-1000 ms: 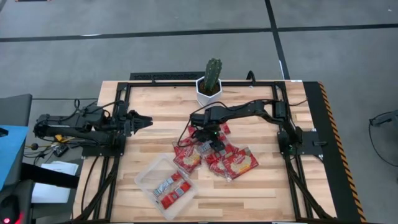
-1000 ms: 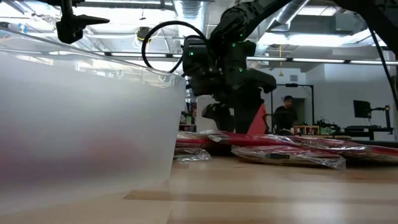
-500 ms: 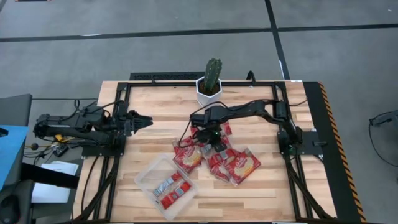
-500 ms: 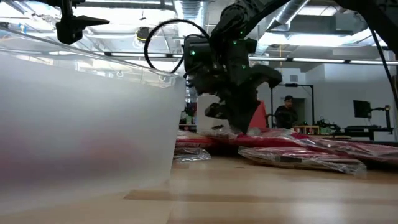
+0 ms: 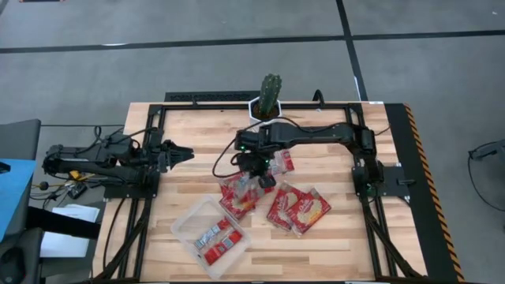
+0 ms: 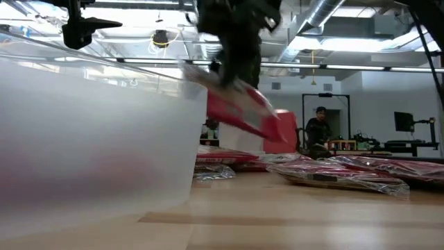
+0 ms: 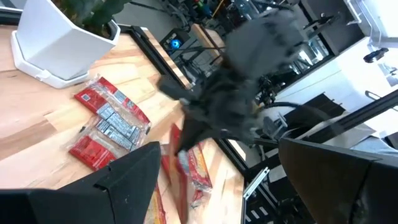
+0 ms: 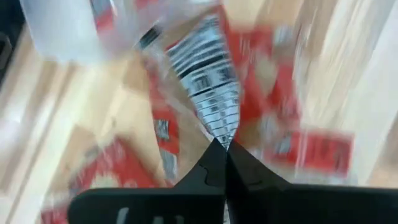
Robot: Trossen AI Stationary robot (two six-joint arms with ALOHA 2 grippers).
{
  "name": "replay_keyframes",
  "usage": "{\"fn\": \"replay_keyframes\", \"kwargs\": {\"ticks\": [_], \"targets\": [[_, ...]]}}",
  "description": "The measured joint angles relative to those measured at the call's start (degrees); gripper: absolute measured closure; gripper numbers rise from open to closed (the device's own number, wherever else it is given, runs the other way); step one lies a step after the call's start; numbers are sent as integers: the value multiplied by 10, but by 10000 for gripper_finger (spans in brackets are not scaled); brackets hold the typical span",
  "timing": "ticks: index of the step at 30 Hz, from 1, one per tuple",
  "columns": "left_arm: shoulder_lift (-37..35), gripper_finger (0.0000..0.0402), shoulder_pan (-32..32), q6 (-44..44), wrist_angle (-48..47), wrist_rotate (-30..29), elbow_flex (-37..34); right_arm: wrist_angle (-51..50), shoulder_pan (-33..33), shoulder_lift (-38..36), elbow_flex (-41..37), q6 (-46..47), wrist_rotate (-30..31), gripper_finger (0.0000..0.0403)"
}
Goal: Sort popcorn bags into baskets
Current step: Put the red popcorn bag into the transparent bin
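The right claw (image 5: 259, 175) hangs raised over mid-table, fingers pinched together, while the left claw (image 5: 188, 154) waits at the table's left.

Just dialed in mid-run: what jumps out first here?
The right hand is shut on a red popcorn bag, dangling clear of the table above the pile of bags at mid-table. The clear tray, near the front edge, already holds a few slim packets. The left hand waits at the left side.

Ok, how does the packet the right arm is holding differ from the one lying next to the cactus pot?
The held packet hangs tilted in the air, pinched by the right end effector; the packet by the pot lies flat on the table, untouched. The held one is over the pile; the other sits apart. Both are red with silver middles.
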Motion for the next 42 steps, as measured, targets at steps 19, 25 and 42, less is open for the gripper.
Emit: {"fn": "replay_keyframes", "kwargs": {"ticks": [19, 25, 42], "targets": [[-5, 86, 0, -9, 16, -15, 9, 320, 108, 16, 68, 54, 36, 395], [-11, 86, 0, 9, 5, -15, 49, 359, 115, 46, 68, 53, 31, 392], [-15, 86, 0, 30, -22, -16, 79, 414, 116, 131, 68, 49, -3, 391]]}}
